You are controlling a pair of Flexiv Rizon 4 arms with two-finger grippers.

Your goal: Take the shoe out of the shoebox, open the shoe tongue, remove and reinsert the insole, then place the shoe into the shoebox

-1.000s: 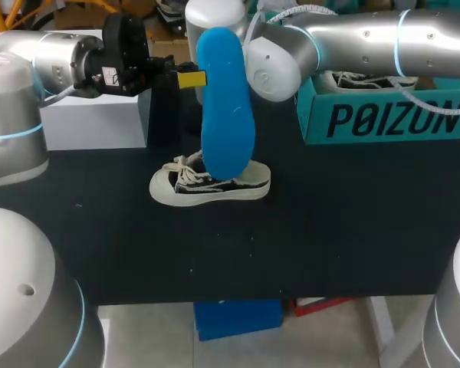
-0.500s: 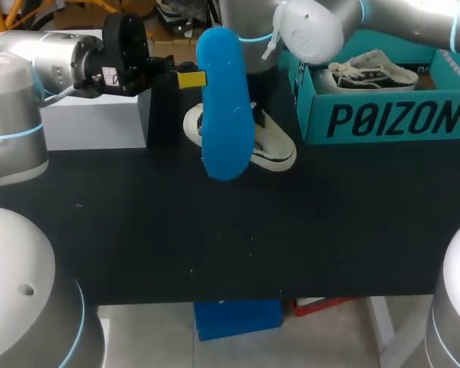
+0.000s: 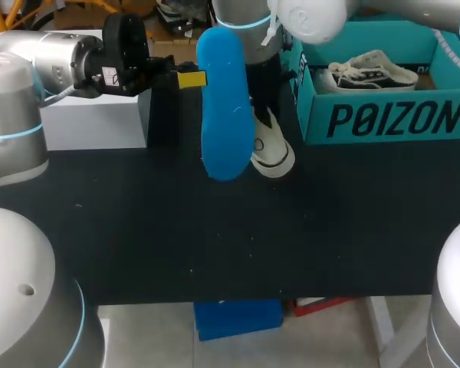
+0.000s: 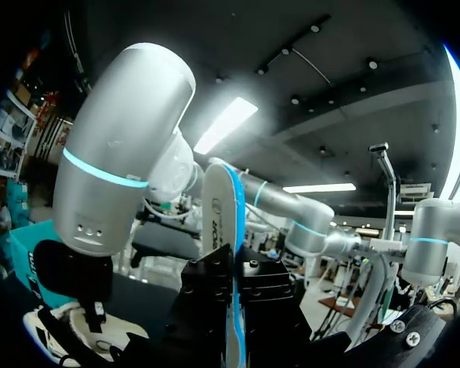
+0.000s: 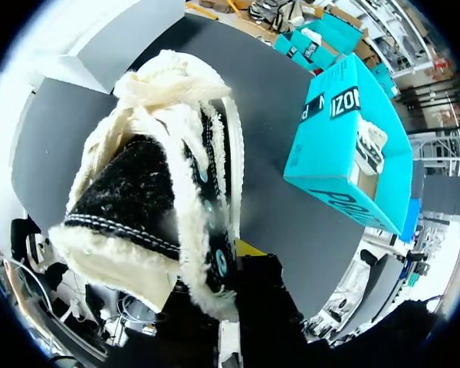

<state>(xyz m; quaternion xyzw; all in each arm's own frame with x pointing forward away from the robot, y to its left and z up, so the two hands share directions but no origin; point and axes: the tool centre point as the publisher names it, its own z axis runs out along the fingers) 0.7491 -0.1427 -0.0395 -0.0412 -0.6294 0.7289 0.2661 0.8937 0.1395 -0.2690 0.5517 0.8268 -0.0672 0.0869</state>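
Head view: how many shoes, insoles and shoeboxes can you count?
Shoes: 2 (held shoe, boxed shoe)
Insoles: 1 (blue insole)
Shoeboxes: 1 (teal shoebox)
Total: 4

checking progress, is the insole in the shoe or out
Out: the left gripper holds the blue insole upright, apart from the shoe.

My left arm and right arm are smooth silver tubes with glowing cyan joint rings; my left gripper is black, yellow-tipped.
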